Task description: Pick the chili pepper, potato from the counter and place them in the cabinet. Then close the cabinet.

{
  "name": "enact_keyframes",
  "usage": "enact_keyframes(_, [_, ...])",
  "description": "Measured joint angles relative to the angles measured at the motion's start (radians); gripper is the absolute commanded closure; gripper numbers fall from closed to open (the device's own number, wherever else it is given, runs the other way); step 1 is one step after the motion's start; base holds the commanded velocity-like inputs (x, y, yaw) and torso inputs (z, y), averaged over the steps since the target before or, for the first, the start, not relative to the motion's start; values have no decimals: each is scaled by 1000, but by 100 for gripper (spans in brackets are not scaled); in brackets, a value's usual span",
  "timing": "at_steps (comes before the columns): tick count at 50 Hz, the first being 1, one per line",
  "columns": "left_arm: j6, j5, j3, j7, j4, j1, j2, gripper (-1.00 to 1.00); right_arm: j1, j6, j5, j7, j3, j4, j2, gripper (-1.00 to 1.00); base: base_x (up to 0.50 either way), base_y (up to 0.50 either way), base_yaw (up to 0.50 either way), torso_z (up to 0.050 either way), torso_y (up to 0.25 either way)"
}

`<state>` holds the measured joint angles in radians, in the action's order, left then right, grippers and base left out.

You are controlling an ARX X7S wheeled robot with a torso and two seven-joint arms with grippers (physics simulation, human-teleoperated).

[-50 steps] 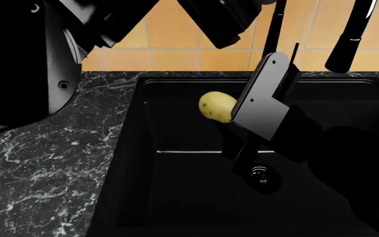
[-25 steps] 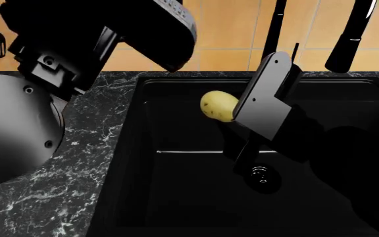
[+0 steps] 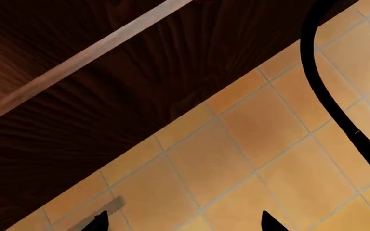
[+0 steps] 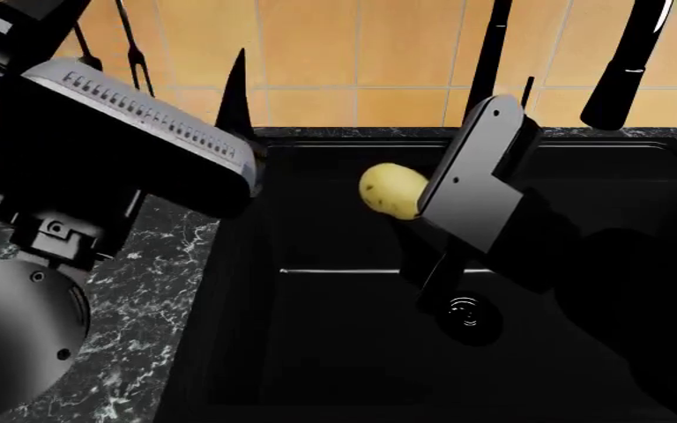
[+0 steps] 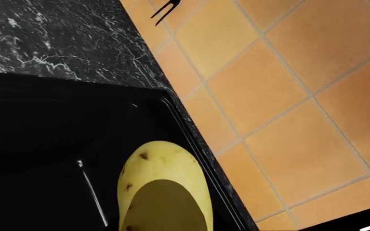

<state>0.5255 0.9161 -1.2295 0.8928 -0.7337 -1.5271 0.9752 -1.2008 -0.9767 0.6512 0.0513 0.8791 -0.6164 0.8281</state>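
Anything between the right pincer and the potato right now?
No. The right pincer already holds the potato above the sink basin. The cabinet it goes to isn't identifiable in these views, so that path can't be judged.

pale-yellow potato [image 4: 388, 189] with brown specks, black-grey counter [image 4: 138, 264] with white veins, matte black sink [image 4: 351, 352], orange wall tiles [image 4: 351, 53], dark brown wood cabinet [image 3: 108, 72].

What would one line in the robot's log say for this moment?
right gripper: shut on potato, above sink | left gripper: raised toward cabinet, jaw state unclear | chili pepper: unseen
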Motion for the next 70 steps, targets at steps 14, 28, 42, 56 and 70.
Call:
enact_keyframes(14, [-173,-91,-10,-32,-27,111,103,-100,-32,-53,31,-21,-30,-47,16,100,0,0,0,0,0])
enact_keyframes(28, [-294,-136,-10,-124,-14,153,161,-100,-88,-132,104,-50,-96,-128,31,100,0,0,0,0,0])
enact_keyframes(42, [-342,-143,-8,-121,13,186,181,-100,-125,-151,190,-58,-173,-190,31,100,0,0,0,0,0])
enact_keyframes(56, [-355,-154,-13,-109,15,211,193,-100,-224,-210,266,-59,-224,-210,9,100,0,0,0,0,0])
enact_keyframes(70, [-357,-156,-12,-97,7,221,201,-100,-362,-288,321,-51,-246,-193,-40,100,0,0,0,0,0])
